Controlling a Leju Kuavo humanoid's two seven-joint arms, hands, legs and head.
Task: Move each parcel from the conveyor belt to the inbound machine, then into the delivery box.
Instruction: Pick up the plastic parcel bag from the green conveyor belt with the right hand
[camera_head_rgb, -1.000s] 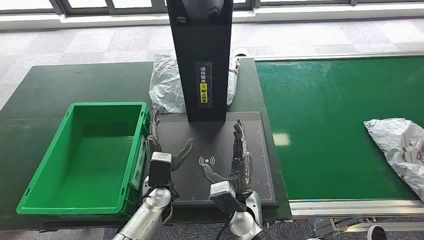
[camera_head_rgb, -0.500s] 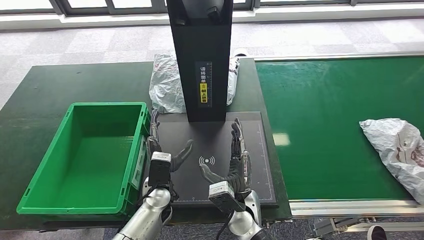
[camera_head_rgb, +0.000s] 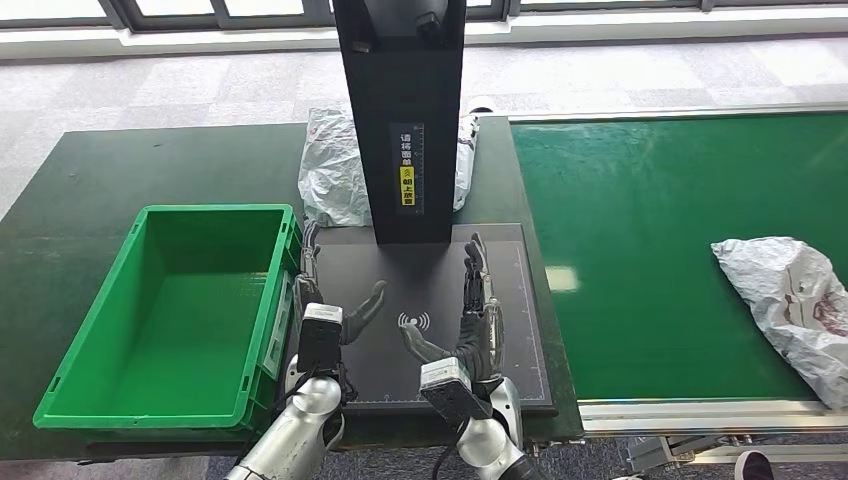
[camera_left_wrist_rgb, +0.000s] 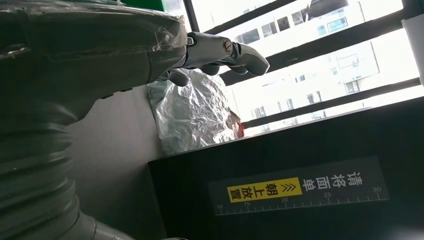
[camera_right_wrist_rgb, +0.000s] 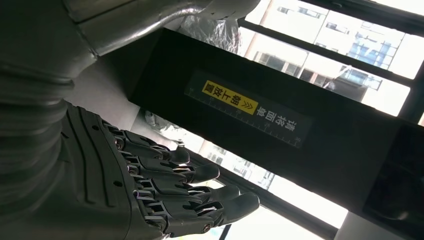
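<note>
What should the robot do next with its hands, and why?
Probably wait, then reach the right hand toward the parcel on the conveyor belt. Both hands hover empty over the scanner pad, the left hand too, and the green box holds nothing yet.

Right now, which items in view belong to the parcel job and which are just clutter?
Job items:
- crinkled white plastic-bag parcel on the green conveyor belt
- black inbound machine with flat scan pad
- empty green plastic delivery box
- left hand and right hand, open over the pad

Lying about:
- second white bag parcel behind the machine's post
- dark green table
</note>
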